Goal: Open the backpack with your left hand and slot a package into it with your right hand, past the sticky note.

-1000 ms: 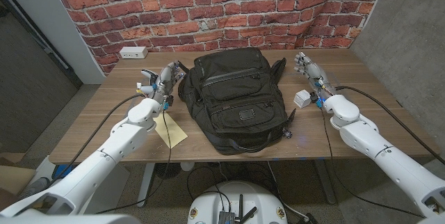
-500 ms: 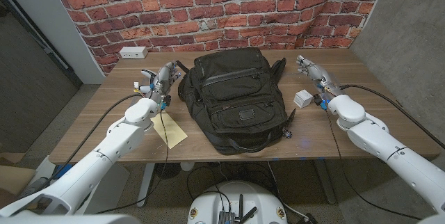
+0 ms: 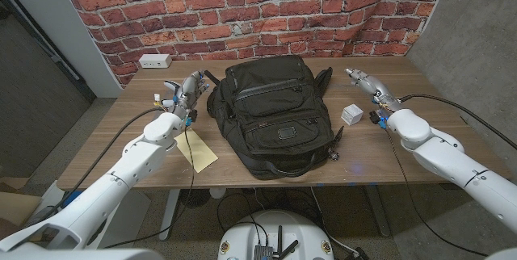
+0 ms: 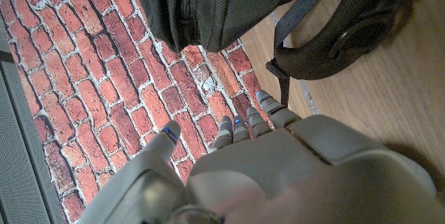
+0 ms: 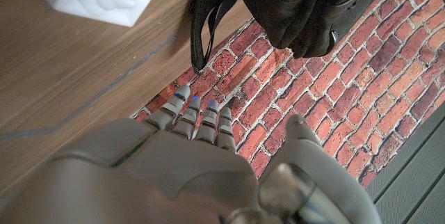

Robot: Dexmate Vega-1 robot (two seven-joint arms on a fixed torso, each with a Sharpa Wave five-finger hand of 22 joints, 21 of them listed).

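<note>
The backpack lies closed on the table; left hand and right hand flank it, fingers apart, holding nothing; the package sits right of the backpack.

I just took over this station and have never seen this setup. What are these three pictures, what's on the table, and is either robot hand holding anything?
The head view looks down from the robot's head over a wooden table. The two white arms are the robot's own, each ending in a robot hand with fingers. The other two pictures come from cameras on each wrist, looking along the palm of that hand, and they appear turned.

In the middle lies a black backpack, zipped shut as far as I can see. A small white package sits to its right and a yellow sticky note to its left.

The left robot hand is beside the backpack's upper left corner; the right robot hand is above the package. Both look open and hold nothing.
</note>
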